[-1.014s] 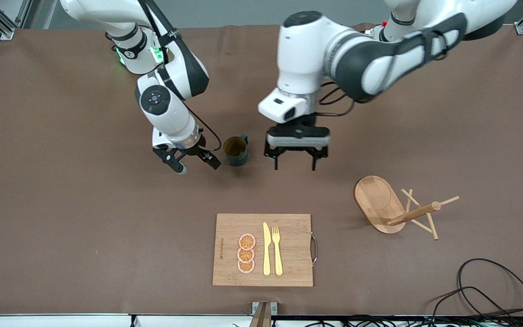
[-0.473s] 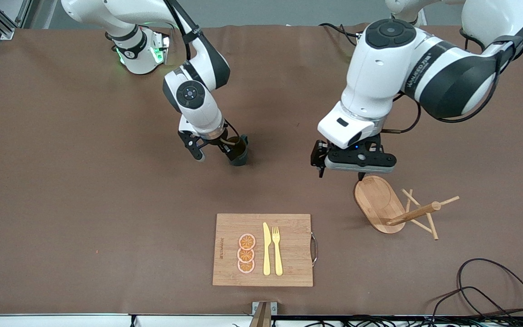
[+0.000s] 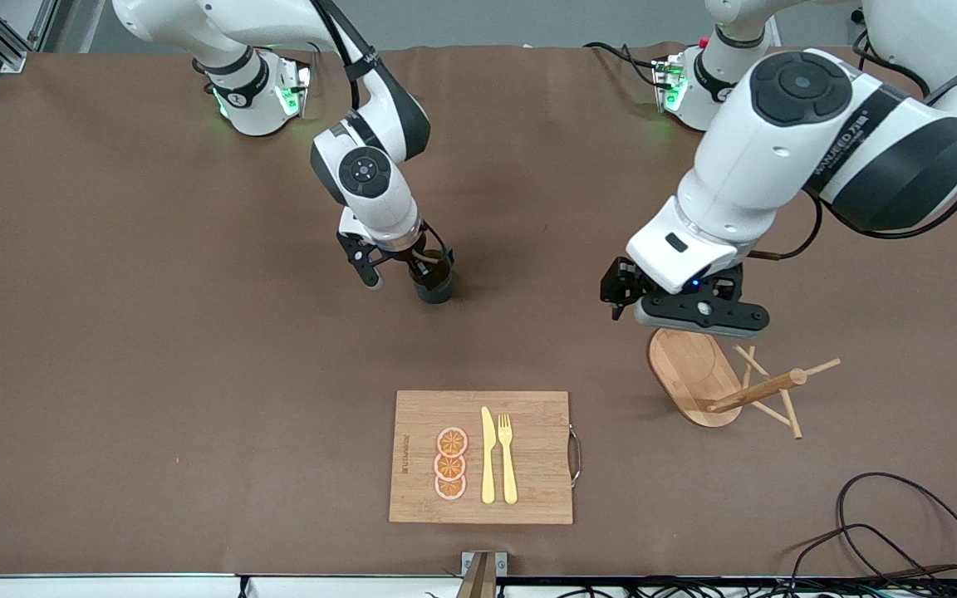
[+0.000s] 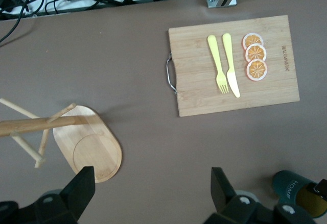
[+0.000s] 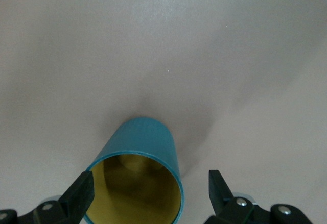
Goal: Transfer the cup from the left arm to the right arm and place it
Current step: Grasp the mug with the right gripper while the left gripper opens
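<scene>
The dark teal cup (image 3: 439, 291) stands upright on the brown table near its middle. My right gripper (image 3: 399, 274) is low at the cup, open, with its fingers either side of it. In the right wrist view the cup (image 5: 145, 137) shows its yellowish inside between the open fingers of my right gripper (image 5: 150, 196), closer to one finger; I see no squeeze. My left gripper (image 3: 694, 320) is open and empty, up over the table at the edge of the wooden stand's base. The left wrist view shows bare table under the left gripper (image 4: 152, 191), and the cup (image 4: 294, 193) off to one side.
A wooden mug stand (image 3: 694, 374) with an oval base and pegs sits toward the left arm's end. A bamboo cutting board (image 3: 420, 415) with a yellow knife (image 3: 488, 457), a fork (image 3: 507, 457) and orange slices (image 3: 450, 463) lies nearer the front camera. Black cables (image 3: 902, 531) lie at the front corner.
My left gripper has drawn away from the cup toward the left arm's end, now over the stand's base. My right gripper has moved in from beside the cup to around it.
</scene>
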`<move>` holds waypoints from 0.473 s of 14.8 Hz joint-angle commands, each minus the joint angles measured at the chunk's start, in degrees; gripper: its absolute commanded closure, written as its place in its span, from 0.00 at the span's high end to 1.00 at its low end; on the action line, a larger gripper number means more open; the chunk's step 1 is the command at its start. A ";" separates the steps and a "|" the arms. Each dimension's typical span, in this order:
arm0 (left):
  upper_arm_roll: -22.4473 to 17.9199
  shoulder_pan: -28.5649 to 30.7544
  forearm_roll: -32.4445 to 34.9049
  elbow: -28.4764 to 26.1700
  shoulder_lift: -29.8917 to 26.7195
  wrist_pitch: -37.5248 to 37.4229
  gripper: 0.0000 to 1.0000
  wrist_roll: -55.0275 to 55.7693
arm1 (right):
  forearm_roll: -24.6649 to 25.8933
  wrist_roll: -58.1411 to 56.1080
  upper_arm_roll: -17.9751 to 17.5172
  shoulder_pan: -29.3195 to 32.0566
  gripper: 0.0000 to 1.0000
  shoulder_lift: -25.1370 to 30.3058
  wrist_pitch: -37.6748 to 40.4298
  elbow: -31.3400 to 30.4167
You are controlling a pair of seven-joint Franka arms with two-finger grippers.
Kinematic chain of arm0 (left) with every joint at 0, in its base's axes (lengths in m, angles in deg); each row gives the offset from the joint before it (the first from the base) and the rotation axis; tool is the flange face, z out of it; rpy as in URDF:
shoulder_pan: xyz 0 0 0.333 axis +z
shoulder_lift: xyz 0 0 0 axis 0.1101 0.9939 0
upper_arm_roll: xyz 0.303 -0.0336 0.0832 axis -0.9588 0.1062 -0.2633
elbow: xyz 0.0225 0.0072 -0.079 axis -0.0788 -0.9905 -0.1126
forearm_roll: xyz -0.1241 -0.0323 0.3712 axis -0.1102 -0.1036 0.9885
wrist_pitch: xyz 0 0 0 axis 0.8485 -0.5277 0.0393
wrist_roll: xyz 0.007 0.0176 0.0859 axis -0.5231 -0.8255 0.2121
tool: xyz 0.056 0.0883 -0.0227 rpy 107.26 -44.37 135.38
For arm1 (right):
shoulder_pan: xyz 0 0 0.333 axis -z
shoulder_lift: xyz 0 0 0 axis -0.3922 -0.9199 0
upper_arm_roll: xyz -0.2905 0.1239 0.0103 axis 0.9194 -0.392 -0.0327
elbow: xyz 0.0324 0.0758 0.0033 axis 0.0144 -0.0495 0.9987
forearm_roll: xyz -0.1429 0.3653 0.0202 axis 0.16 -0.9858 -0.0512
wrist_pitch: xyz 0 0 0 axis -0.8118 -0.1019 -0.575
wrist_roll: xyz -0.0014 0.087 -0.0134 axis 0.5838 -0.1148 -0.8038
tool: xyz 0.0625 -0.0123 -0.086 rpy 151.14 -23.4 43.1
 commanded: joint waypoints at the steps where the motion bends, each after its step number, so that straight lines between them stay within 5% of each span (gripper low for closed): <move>1: -10.73 -3.77 -9.32 1.95 -7.67 -1.17 1.00 -4.87 | -0.01 1.54 0.69 -1.21 0.97 -0.62 -0.32 -0.82; 4: -21.97 -7.63 -20.14 3.62 -12.50 -1.25 1.00 -7.60 | -0.01 2.07 0.69 -2.00 0.94 -0.79 -0.32 -0.82; 7: -39.27 -14.56 -32.70 3.36 -19.09 -1.25 1.00 -16.54 | -0.01 2.07 0.87 -2.00 0.95 -0.88 -0.06 -0.64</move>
